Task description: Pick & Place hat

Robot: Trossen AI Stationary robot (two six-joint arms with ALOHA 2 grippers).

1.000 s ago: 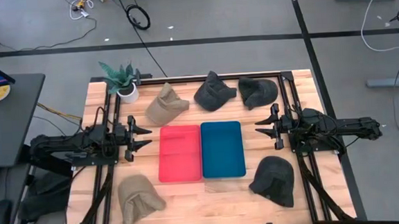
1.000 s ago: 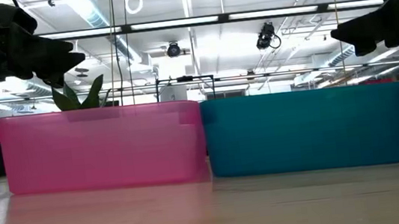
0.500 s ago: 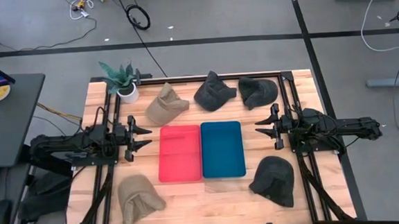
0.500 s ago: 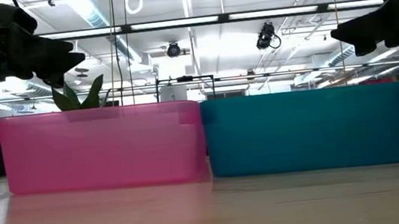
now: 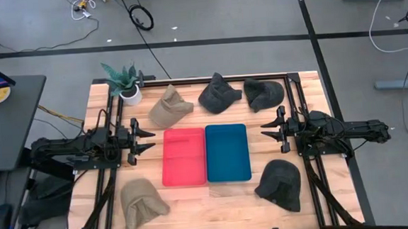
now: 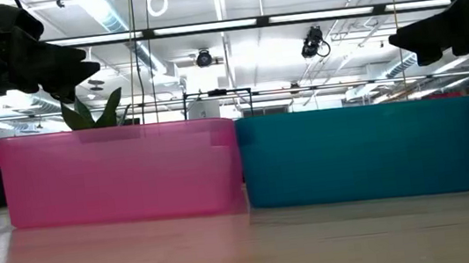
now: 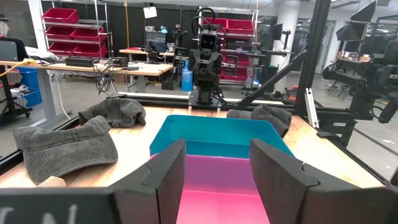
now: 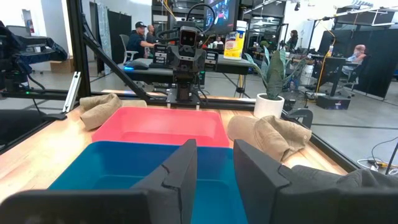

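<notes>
Several hats lie on the wooden table around two bins. Two tan hats (image 5: 169, 107) (image 5: 141, 203) rest far-left and near-left of the pink bin (image 5: 184, 156). Two dark grey hats (image 5: 219, 94) (image 5: 263, 93) lie beyond the blue bin (image 5: 227, 152), a third (image 5: 280, 182) near-right of it. My left gripper (image 5: 151, 139) hovers open, left of the pink bin, pointing at it. My right gripper (image 5: 265, 133) hovers open, right of the blue bin, facing it. Neither touches anything.
A potted plant (image 5: 125, 84) stands at the table's far-left corner. Black frame rails (image 5: 295, 102) run along the table's left, right and far sides. People sit in the room beyond the table in the right wrist view (image 8: 138, 37). Bare wood lies near the front edge (image 5: 217, 206).
</notes>
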